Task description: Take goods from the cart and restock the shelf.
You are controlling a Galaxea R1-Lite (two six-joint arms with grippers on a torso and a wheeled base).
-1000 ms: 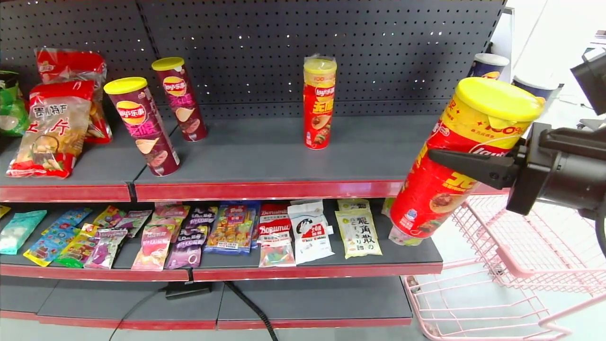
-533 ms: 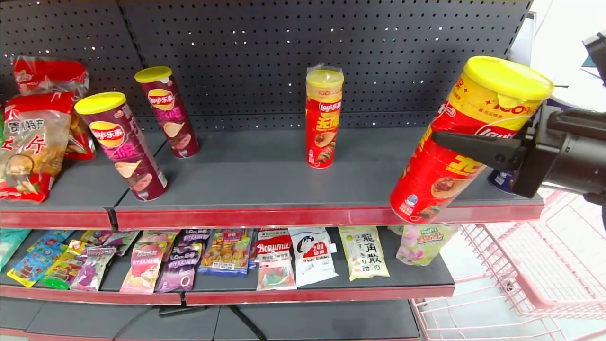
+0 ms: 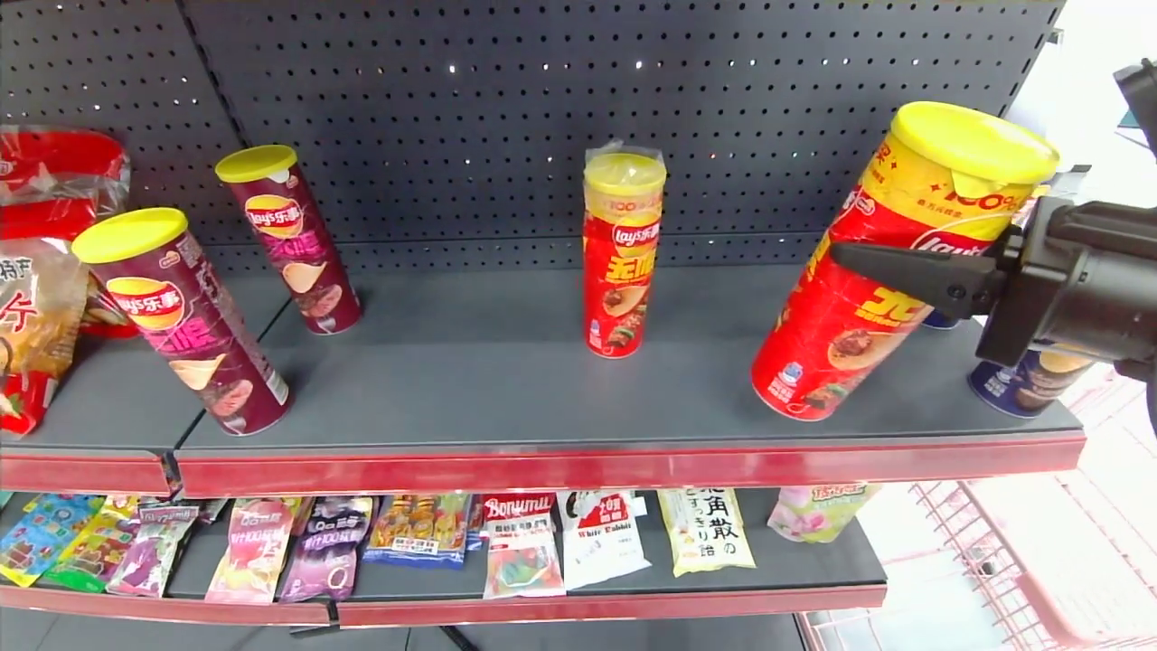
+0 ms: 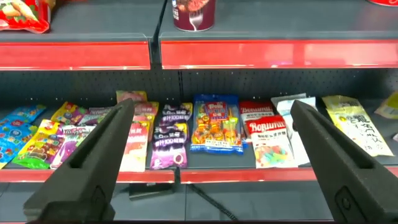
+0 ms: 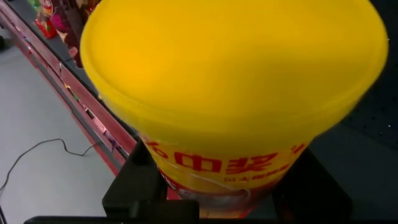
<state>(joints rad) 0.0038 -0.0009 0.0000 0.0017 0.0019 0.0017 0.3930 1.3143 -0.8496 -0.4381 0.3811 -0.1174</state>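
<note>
The right gripper [image 3: 904, 264] is clamping a tilted red cardboard chip tube [image 3: 841, 353] with a yellow lid near the front right corner of the grey metal shelf [image 3: 542, 389]. The left gripper [image 4: 212, 107] is hanging wide-jawed, holding nothing.

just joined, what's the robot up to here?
Restocking. The right end effector grips a red chip can with a yellow lid, tilted, over the right part of the upper shelf; whether its base touches the shelf is unclear. A second red can stands upright mid-shelf, with two maroon cans to its left. The left end effector is open and empty in front of the snack packets below.
</note>
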